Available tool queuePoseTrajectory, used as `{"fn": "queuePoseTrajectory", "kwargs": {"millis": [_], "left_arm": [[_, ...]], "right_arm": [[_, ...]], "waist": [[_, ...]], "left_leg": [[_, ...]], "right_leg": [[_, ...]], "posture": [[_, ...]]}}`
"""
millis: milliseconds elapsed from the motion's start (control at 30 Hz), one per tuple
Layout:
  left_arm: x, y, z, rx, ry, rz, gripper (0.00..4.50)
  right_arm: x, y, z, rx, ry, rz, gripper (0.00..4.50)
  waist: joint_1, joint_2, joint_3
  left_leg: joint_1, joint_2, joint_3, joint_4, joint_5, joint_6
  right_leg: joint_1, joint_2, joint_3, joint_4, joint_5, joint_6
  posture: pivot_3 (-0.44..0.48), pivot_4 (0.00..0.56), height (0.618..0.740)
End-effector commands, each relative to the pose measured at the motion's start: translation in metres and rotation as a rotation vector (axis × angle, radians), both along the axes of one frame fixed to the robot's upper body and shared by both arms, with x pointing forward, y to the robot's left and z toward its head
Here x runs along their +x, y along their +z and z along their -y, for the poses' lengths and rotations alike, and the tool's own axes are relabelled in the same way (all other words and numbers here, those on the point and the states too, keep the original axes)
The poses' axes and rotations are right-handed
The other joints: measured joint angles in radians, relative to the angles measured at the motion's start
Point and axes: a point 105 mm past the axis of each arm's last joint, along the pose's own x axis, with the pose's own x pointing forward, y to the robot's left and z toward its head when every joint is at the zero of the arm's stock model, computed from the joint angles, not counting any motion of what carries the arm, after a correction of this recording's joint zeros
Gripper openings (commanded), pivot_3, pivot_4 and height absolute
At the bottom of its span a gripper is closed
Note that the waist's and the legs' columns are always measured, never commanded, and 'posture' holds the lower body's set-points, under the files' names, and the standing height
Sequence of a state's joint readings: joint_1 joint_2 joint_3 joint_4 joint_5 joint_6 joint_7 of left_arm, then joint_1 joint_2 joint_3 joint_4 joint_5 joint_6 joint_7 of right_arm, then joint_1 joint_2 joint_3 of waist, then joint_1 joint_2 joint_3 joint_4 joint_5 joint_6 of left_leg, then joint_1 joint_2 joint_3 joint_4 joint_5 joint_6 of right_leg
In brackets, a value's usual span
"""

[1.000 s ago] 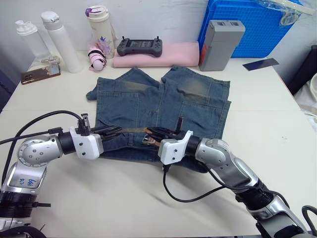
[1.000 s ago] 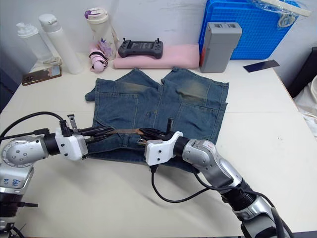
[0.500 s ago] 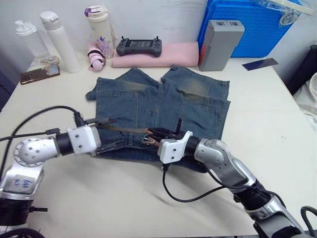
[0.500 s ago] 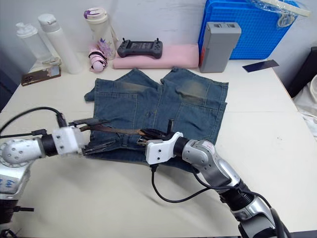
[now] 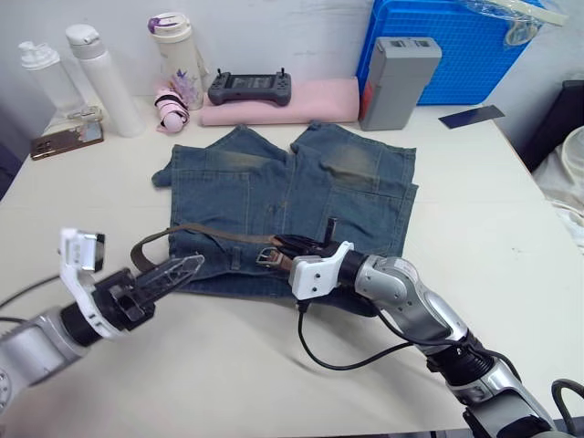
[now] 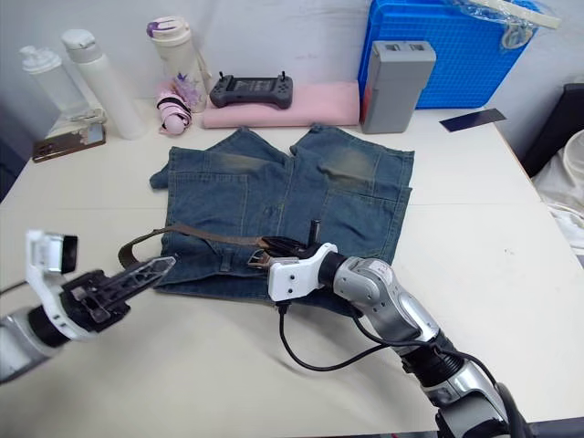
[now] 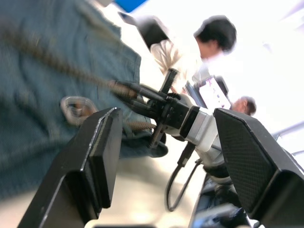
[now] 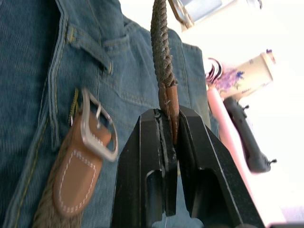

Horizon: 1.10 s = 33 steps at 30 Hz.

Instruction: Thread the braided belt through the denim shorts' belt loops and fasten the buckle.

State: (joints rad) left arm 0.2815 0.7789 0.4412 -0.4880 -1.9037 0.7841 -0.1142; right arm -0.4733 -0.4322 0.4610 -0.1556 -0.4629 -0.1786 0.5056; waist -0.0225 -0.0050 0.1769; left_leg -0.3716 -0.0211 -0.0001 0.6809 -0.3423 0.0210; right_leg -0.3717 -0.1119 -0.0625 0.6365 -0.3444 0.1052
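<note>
Right wrist view: right gripper (image 8: pixel 167 130) pinches the braided belt (image 8: pixel 162 52) by its tan tip over the denim shorts (image 5: pixel 292 196), buckle (image 8: pixel 97 130) just beside. Left gripper (image 5: pixel 173 271) hovers spread apart, empty, near the waistband.

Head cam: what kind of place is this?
Probably a robotics lab or office teleop bench. A handheld controller lies on a pink cloth, a blue crate stands against the wall, and the left wrist view shows people seated at a laptop.
</note>
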Motion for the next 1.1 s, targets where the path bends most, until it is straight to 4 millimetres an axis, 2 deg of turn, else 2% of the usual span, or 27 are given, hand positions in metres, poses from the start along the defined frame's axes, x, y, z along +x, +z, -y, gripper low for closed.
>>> {"fn": "queuePoseTrajectory", "kwargs": {"millis": [33, 133, 300, 500, 800, 833, 867, 1033, 1067, 1100], "left_arm": [[0.008, -0.005, 0.018, -0.085, 0.086, -0.081, 3.36], [0.019, -0.014, 0.024, -0.130, 0.186, -0.165, 3.36], [0.030, -0.009, 0.025, -0.235, 0.296, -0.202, 3.36], [0.040, 0.004, 0.025, -0.303, 0.341, -0.186, 3.36], [0.051, 0.006, 0.026, -0.333, 0.394, -0.252, 3.36], [0.052, 0.007, 0.025, -0.346, 0.404, -0.255, 2.84], [0.052, 0.008, 0.025, -0.359, 0.406, -0.253, 2.61], [0.056, 0.006, 0.018, -0.366, 0.418, -0.251, 0.24], [0.056, 0.005, 0.016, -0.365, 0.421, -0.252, 0.02], [0.057, 0.004, 0.015, -0.365, 0.423, -0.253, 0.02]], "right_arm": [[-0.005, 0.018, -0.002, 0.027, 0.011, 0.110, 0.00], [-0.004, 0.019, -0.001, 0.016, 0.009, 0.143, 0.00], [-0.005, 0.019, 0.000, 0.004, 0.012, 0.171, 0.00], [-0.005, 0.020, 0.000, -0.003, 0.016, 0.192, 0.00], [-0.006, 0.019, -0.001, -0.002, 0.024, 0.189, 0.00], [-0.006, 0.019, -0.001, -0.002, 0.024, 0.189, 0.00], [-0.006, 0.019, -0.001, -0.003, 0.025, 0.190, 0.00], [-0.006, 0.019, -0.001, -0.004, 0.026, 0.189, 0.00], [-0.006, 0.019, -0.001, -0.004, 0.026, 0.189, 0.00], [-0.006, 0.019, -0.001, -0.004, 0.027, 0.189, 0.00]], "waist": [[0.002, 0.000, 0.000], [0.004, -0.001, -0.001], [0.001, -0.001, -0.001], [0.000, -0.001, -0.001], [0.001, -0.001, -0.001], [0.001, -0.001, -0.001], [0.001, -0.001, -0.001], [0.003, -0.001, -0.001], [0.003, -0.001, -0.001], [0.003, -0.001, -0.001]], "left_leg": [[0.000, -0.001, 0.000, 0.001, 0.000, 0.000], [0.001, -0.002, 0.000, 0.001, 0.000, 0.000], [0.002, 0.000, 0.000, 0.001, 0.001, -0.001], [0.002, 0.003, 0.000, 0.001, 0.001, -0.002], [0.002, 0.005, 0.000, 0.001, 0.001, -0.003], [0.002, 0.005, 0.000, 0.001, 0.001, -0.003], [0.002, 0.005, 0.000, 0.001, 0.001, -0.003], [0.002, 0.005, 0.000, 0.001, 0.001, -0.003], [0.002, 0.005, 0.000, 0.001, 0.001, -0.003], [0.002, 0.005, 0.000, 0.001, 0.001, -0.003]], "right_leg": [[0.001, 0.000, 0.001, 0.000, 0.000, 0.000], [0.003, 0.002, 0.002, 0.000, 0.000, 0.000], [0.002, 0.006, 0.003, -0.001, 0.000, 0.000], [0.006, 0.010, 0.004, -0.009, 0.000, 0.000], [0.006, 0.011, 0.005, -0.011, 0.000, 0.000], [0.007, 0.011, 0.005, -0.011, 0.000, 0.000], [0.007, 0.011, 0.005, -0.011, 0.000, 0.000], [0.007, 0.011, 0.005, -0.015, 0.000, 0.000], [0.007, 0.012, 0.005, -0.014, 0.000, 0.000], [0.007, 0.012, 0.004, -0.015, 0.000, 0.000]], "posture": [[0.000, 0.150, 0.739], [0.000, 0.150, 0.739], [0.000, 0.150, 0.739], [0.000, 0.150, 0.739], [0.000, 0.150, 0.739], [0.000, 0.150, 0.739], [0.000, 0.150, 0.739], [0.000, 0.150, 0.739], [0.000, 0.150, 0.739], [0.000, 0.150, 0.739]]}}
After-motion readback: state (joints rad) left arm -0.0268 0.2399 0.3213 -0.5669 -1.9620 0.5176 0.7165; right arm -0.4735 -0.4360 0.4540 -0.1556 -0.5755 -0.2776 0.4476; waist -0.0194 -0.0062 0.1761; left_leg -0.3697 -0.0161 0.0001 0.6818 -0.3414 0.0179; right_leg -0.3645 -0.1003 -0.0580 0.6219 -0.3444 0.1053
